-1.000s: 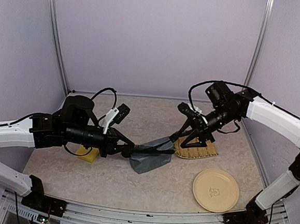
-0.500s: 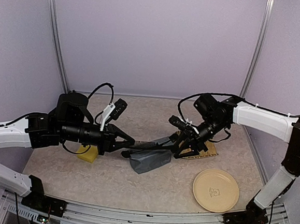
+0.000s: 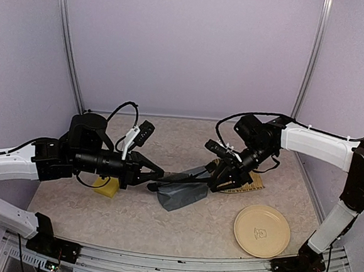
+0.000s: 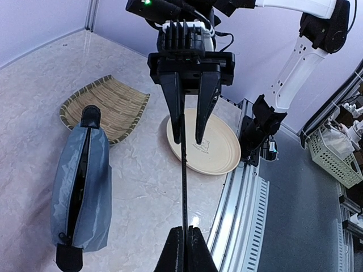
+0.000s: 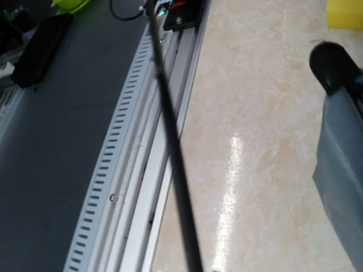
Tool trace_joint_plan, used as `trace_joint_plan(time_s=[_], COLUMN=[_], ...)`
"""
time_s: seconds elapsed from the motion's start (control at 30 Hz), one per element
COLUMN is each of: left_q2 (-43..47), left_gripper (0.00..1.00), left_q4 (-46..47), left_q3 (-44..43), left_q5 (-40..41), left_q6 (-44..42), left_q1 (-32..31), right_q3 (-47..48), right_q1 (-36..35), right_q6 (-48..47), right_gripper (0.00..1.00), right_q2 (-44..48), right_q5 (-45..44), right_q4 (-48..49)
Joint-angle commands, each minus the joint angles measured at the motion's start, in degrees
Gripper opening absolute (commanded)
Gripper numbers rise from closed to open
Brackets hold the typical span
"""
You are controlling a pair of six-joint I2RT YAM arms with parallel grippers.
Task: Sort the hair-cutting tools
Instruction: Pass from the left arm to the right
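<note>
two grippers of mine meet on the long black comb (image 4: 184,187). my left gripper (image 4: 186,235) is clamped tight on its near end. my right gripper (image 4: 190,136) straddles the far end, fingers apart, with a gap showing on one side. the comb is held off the table (image 4: 142,195), beside the grey-blue pouch (image 4: 79,181).

a beige marble-patterned table (image 3: 131,223) carries four things. a grey-blue fabric zip pouch (image 3: 180,197) lies near the middle of the table, its zip open along the top. just beyond it, toward the right edge, sits a woven bamboo tray (image 3: 246,185) with a dark rim. a round beige plate (image 3: 262,231) with a small mark at its centre rests near the front right corner, apart from the tray. a yellow sponge block (image 3: 106,187), only partly in view, sits toward the left edge.
</note>
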State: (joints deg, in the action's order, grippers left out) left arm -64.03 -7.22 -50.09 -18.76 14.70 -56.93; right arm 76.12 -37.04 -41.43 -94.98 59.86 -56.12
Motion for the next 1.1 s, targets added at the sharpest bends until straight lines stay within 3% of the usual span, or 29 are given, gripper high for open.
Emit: trace_joint_plan(time_s=[0.0,0.1,0.2,0.3,0.4,0.63,0.87,1.07], left_q2=[-0.3,-0.5,-0.8,-1.6,-2.9,-10.2,-17.1,-20.6], left_gripper=[0.00,0.00,0.00,0.26,0.39,0.42,0.47,0.38], left_q4=[2.2,2.3,1.2,-2.5,-7.6,-20.2,-27.1,-28.6], left_q3=[0.9,1.0,0.6,-1.0,-4.2,-15.3,-21.8,-23.4], left_q5=[-0.9,-0.9,-0.7,1.0,3.4,5.0,4.5,4.9], left_q6=[-0.2,-0.2,-0.6,-1.4,-3.5,-10.3,-13.4,-13.9], left_q1=[0.0,0.0,0.0,0.0,0.0,-0.4,-2.1,-2.8], right_q3=[1.5,1.7,1.7,1.7,2.0,4.5,7.1,7.2], right_q1=[-0.5,-0.5,-0.5,-0.5,-1.2,-4.4,-5.6,-6.6], right_q6=[-0.8,-0.9,-0.9,-1.1,-1.9,-2.9,-2.9,-2.7], right_gripper=[0.17,0.04,0.00,0.00,0.00,0.00,0.00,0.00], right_q2=[0.0,-0.4,-0.4,-0.3,-0.4,-1.2,-2.2,-2.5], right_q5=[2.5,2.8,2.2,-0.1,-3.5,-12.4,-14.1,-15.3], right_q4=[-1.8,-1.9,-1.7,-1.4,-1.7,-3.6,-4.6,-4.6])
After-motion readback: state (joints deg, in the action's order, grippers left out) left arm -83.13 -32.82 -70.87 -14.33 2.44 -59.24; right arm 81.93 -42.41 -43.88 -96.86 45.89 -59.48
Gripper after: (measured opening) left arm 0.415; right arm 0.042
